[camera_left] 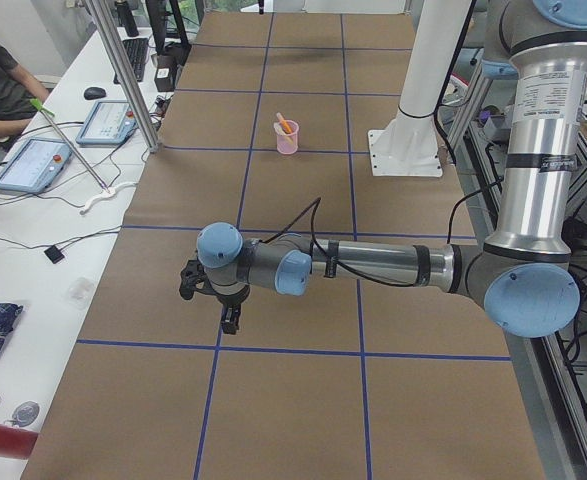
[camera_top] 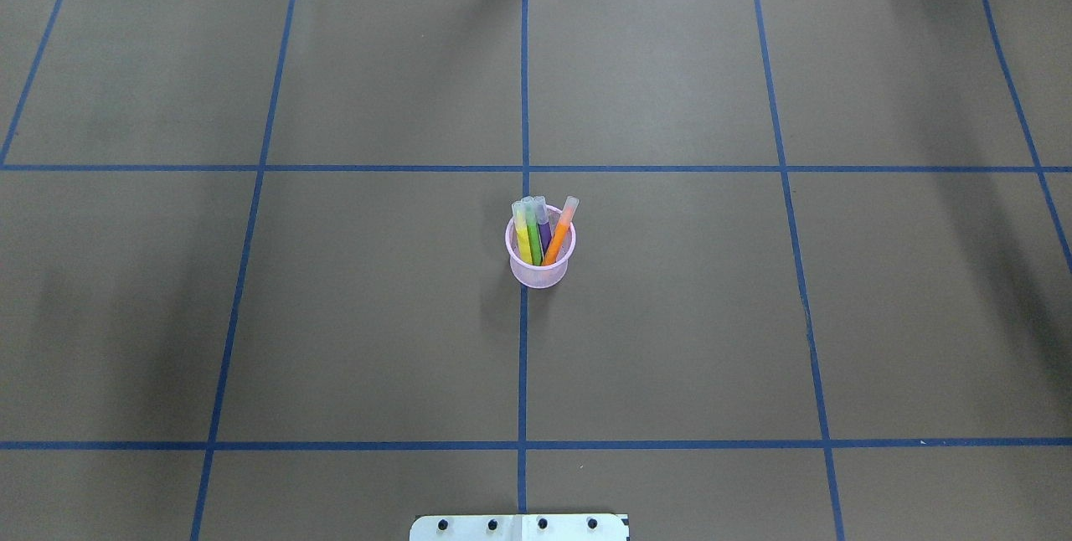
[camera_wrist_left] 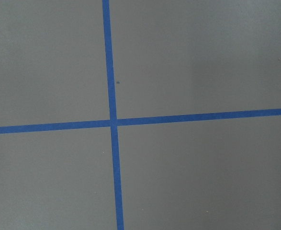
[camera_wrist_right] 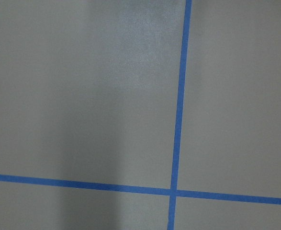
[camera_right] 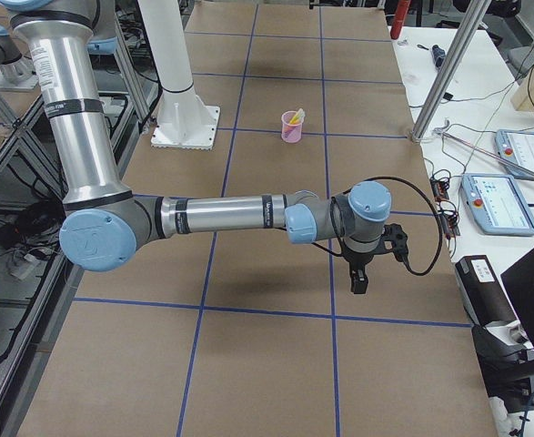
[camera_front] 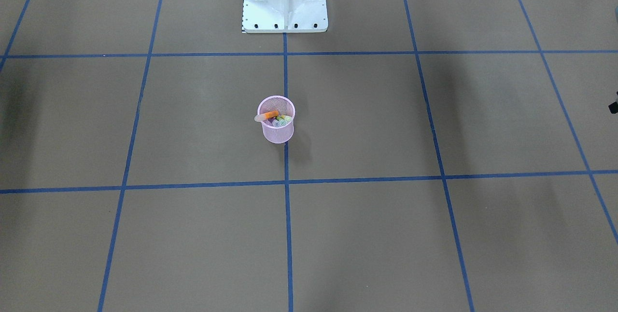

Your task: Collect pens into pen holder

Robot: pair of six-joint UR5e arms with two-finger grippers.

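1. The pen holder (camera_top: 540,270) stands near the middle of the counter (camera_top: 335,315), on a blue tape line (camera_top: 523,357).
2. The pens (camera_top: 538,233) stand inside it with their cap ends leaning out over the rim: an orange pen (camera_top: 559,233), a purple pen (camera_top: 545,233), a green pen (camera_top: 533,238), and what looks like a yellow one beside it.
3. Every pen I can find is in the cup, so the task looks finished.
4. The pens are probably light, stiff and smooth. Pinch one across mid-barrel, since the caps may slip. The mesh cup likely tips easily.
5. The left gripper (camera_left: 230,320) and right gripper (camera_right: 358,284) hang well apart from the cup. I cannot tell whether either is spread or pressed together.
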